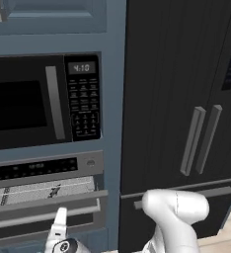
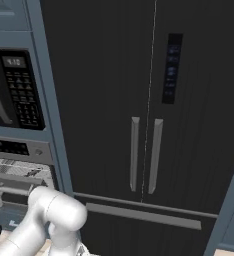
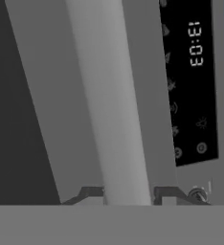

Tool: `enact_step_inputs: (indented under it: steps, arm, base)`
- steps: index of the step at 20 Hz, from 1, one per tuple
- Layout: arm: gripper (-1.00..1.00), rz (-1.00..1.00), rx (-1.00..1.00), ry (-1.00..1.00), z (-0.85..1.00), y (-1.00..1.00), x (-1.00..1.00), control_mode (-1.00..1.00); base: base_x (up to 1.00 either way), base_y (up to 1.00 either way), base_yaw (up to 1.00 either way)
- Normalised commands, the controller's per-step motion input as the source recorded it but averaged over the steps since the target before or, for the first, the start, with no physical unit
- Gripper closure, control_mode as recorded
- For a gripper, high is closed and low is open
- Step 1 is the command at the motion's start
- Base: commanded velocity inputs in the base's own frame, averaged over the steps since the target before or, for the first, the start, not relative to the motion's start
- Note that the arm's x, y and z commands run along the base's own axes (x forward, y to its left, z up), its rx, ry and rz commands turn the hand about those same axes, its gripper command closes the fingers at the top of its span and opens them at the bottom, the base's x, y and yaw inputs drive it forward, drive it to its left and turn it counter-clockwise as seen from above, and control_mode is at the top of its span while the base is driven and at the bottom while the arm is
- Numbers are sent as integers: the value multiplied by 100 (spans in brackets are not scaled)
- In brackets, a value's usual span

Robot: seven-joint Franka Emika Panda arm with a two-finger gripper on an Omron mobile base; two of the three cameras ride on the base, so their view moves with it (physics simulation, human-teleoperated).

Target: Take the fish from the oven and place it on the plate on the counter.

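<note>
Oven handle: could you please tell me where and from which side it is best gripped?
Grip the handle on its straight span, coming from the front of the oven, with one finger on each side across its thickness. It is a long, even bar, slim enough to fit between the jaws. The gripper is shut on the handle in just this way.

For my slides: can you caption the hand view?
Gripper shut on the oven's steel bar handle, beside its black control strip.
</note>
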Motion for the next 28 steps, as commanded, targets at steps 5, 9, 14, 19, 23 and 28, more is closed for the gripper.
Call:
enact_step_inputs:
  steps: [5,9,14,19,23,28]
  arm:
    - [100,1,-2,3,-70,76,-100,-100]
    - [-100,3,-3,6,-77,81,-100,-100]
    - [-100,4,0,15,-54,59,-99,-100]
    - [-100,6,15,52,-12,44,-85,-100]
    - [-100,4,19,60,-8,48,-80,-100]
    - [-100,0,15,46,14,45,-85,-100]
  base:
    - [0,0,0]
    - [0,0,0]
    - [0,0,0]
    - [0,0,0]
    - [0,0,0]
    - [0,0,0]
